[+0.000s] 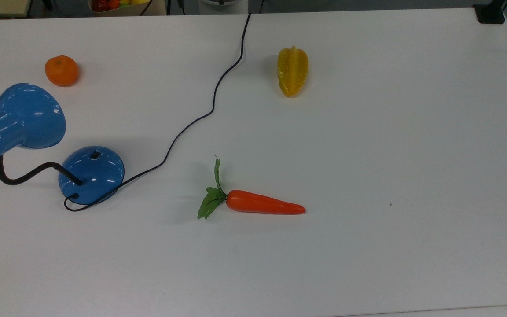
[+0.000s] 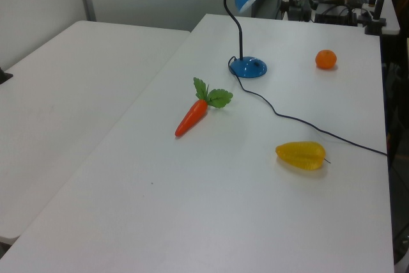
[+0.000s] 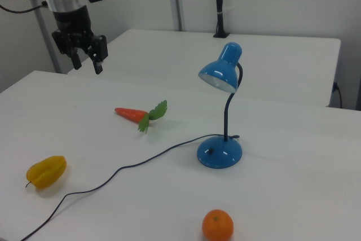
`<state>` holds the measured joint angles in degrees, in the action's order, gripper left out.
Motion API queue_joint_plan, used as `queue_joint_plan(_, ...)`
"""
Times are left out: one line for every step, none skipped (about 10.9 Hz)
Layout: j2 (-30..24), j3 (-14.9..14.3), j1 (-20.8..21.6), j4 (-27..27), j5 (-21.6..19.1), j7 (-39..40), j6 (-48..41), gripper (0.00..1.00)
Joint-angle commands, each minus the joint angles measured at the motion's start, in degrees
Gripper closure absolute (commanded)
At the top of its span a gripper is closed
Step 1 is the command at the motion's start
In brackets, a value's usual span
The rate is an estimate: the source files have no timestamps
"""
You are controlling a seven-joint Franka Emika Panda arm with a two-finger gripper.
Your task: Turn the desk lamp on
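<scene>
The desk lamp stands at the top view's left, its round blue base [image 1: 91,174] on the white table and its bell shade [image 1: 29,115] on a bent black gooseneck. A small black switch [image 1: 95,155] sits on the base's dome. The black cord [image 1: 192,123] runs from the base to the table's far edge. The left view has the lamp base [image 2: 248,67] at the table's far end. In the right view the lamp [image 3: 220,152] stands right of centre, and my gripper [image 3: 87,65] hangs open and holding nothing at the upper left, high above the table and far from the lamp.
A carrot [image 1: 264,203] lies mid-table, a yellow starfruit [image 1: 292,70] beyond it and an orange [image 1: 61,70] by the lamp shade. In the right view the carrot [image 3: 132,114] lies between gripper and lamp. A second white table [image 2: 57,94] adjoins.
</scene>
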<state>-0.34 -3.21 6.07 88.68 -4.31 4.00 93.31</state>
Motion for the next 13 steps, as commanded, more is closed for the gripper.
queue_joint_plan(-1.06,0.05,-0.36,1.31,-1.23,0.22,1.52,0.67)
queue_joint_plan(-0.98,0.14,-0.36,1.32,-1.40,0.22,1.52,0.81)
queue_joint_plan(-0.98,0.14,-0.27,1.40,-1.40,0.22,1.44,0.88)
queue_joint_plan(-0.98,0.14,-0.27,1.40,-1.40,0.31,1.44,0.94)
queue_joint_plan(-0.98,0.14,-0.27,1.40,-1.93,0.65,1.44,1.00)
queue_joint_plan(-0.98,0.14,-0.44,1.67,-2.89,0.66,1.35,1.00)
queue_joint_plan(-0.98,0.14,-0.53,1.93,-3.16,0.75,1.44,1.00)
queue_joint_plan(-0.98,0.14,-0.53,1.84,-3.16,0.75,1.44,1.00)
queue_joint_plan(-1.06,0.14,-0.88,1.93,-3.16,0.83,1.35,1.00)
queue_joint_plan(-0.89,0.14,-1.14,1.93,-2.38,1.27,2.13,1.00)
queue_joint_plan(-0.80,0.05,-1.67,2.54,-2.28,1.88,4.58,1.00)
queue_joint_plan(-0.80,-0.04,-2.20,3.59,-2.11,2.24,7.12,1.00)
queue_joint_plan(-0.28,-0.13,-3.07,3.60,-1.50,2.68,9.50,1.00)
